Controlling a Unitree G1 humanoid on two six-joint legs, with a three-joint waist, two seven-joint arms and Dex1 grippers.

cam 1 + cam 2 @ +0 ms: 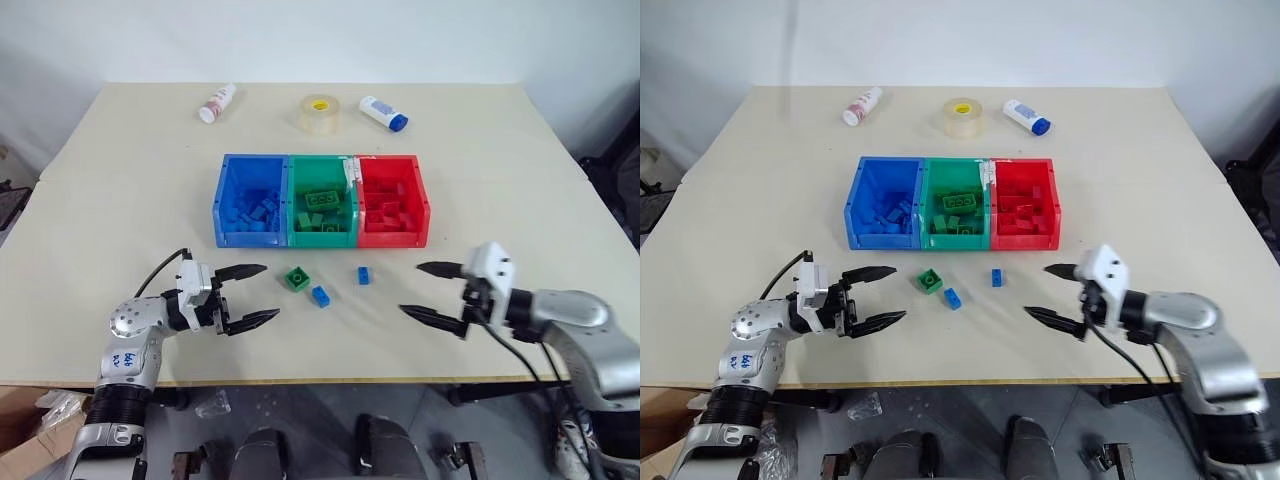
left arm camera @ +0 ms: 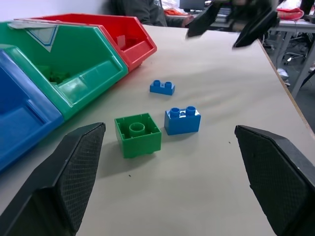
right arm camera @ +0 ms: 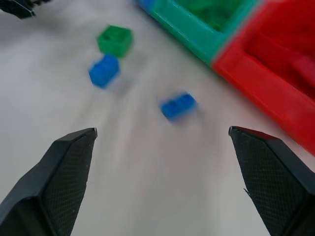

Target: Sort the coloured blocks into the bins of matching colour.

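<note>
Three loose bricks lie on the table (image 1: 120, 170) in the left eye view, just in front of the joined bins: a green brick (image 1: 296, 278), a blue brick (image 1: 320, 296) touching or nearly touching its near right corner, and a smaller blue brick (image 1: 363, 275) a little apart to the right. Behind them stand the blue bin (image 1: 231, 225), the green bin (image 1: 321, 238) and the red bin (image 1: 419, 215) in one row, each already holding bricks of its own colour. The left gripper (image 1: 251, 295) hovers over the table left of the green brick, fingers spread wide with nothing between them. The right gripper (image 1: 432, 291) hangs right of the smaller blue brick, likewise splayed and empty. At the far edge rest a white bottle with a red label (image 1: 217, 103), a tape roll (image 1: 320, 114) and a white bottle with a blue cap (image 1: 383, 112).

The right eye view gives the same layout.

In the left wrist view the two black fingers (image 2: 64, 172) stand far apart, framing the green brick, hollow side up, with the blue brick just beside it; the smaller blue brick lies beyond, nearer the red bin. The other gripper's fingertips show at the far side.

In the right wrist view the fingers (image 3: 59, 167) are again wide apart and hold nothing. The smaller blue brick lies between them farther out, blurred, with the blue and green bricks beyond it and the green and red bins alongside.
</note>
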